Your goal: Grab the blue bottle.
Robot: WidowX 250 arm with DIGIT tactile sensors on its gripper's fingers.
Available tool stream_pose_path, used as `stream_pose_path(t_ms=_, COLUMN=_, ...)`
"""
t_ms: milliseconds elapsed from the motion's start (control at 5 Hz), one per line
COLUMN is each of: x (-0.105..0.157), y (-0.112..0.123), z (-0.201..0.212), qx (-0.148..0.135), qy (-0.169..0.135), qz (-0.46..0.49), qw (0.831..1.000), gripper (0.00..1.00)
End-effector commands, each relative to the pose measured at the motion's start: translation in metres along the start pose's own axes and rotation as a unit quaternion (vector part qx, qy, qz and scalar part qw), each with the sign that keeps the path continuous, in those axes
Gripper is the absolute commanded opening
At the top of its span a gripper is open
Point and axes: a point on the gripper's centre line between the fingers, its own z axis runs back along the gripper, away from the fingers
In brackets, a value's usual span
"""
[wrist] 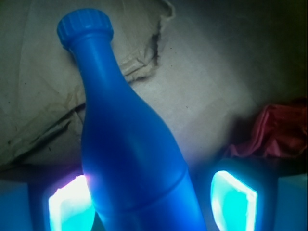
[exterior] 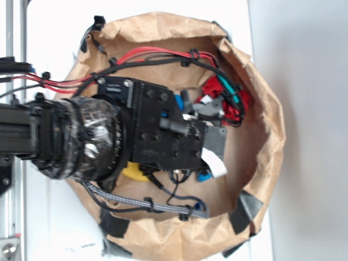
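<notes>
Clearly the biggest thing here is the brown paper bin point(exterior: 261, 98), a crumpled-walled bowl that holds everything else; all places below are given from it. Reaching down over its middle, the robot arm point(exterior: 81, 138) blocks most of the floor in the exterior view. On that floor lies the blue bottle point(wrist: 132, 154), cap point(wrist: 84, 26) pointing toward a torn paper fold; from outside only slivers of blue peek from under the arm. Toward the bin's far wall sits the red cloth point(wrist: 276, 127), near the bottle but apart from it. A bit of yellow towel point(exterior: 133, 173) shows under the arm, nearer the bin's lower rim.

The gripper point(wrist: 151, 202) stands open, its two glowing pads point(wrist: 233, 199) on either side of the bottle's wide body with a gap visible on the right side, so nothing is held yet. To do this well, I judge it should keep centred on the thick body, avoid the taper, and close squarely, since smooth plastic may slip or roll.
</notes>
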Motion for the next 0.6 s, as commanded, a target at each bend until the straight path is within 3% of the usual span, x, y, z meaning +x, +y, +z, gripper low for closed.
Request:
stream_pose_path(t_ms=0, x=0.029, y=-0.002, z=0.001, qx=0.008, qy=0.007, qz=0.028, qw=1.0, gripper=0.0)
stream_pose_path(t_ms=200, x=0.027, y=0.003, z=0.018, qx=-0.004, qy=-0.014, qz=0.035, qw=0.999, gripper=0.0)
stream_pose_path(t_ms=400, x=0.016, y=0.013, z=0.06, qx=-0.039, qy=-0.056, qz=0.05, qw=0.996, gripper=0.0)
